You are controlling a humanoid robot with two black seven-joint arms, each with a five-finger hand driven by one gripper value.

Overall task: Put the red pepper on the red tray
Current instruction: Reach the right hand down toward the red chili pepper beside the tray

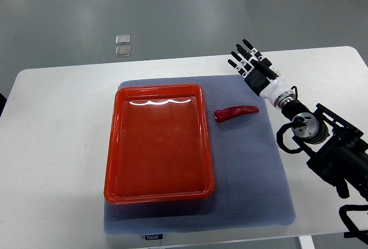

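A red pepper (236, 112) lies on the grey mat (253, 174) just right of the red tray (114, 145), apart from it. The tray holds nothing. My right hand (251, 64) comes in from the right edge and hovers beyond and to the right of the pepper. Its fingers are spread and hold nothing. Only a dark sliver of the left arm shows, at the left edge.
The white table (52, 145) carries the mat. Two small clear squares (122, 44) lie on the grey floor beyond the table's far edge. The table's far right corner (351, 53) is near my right forearm (322, 140).
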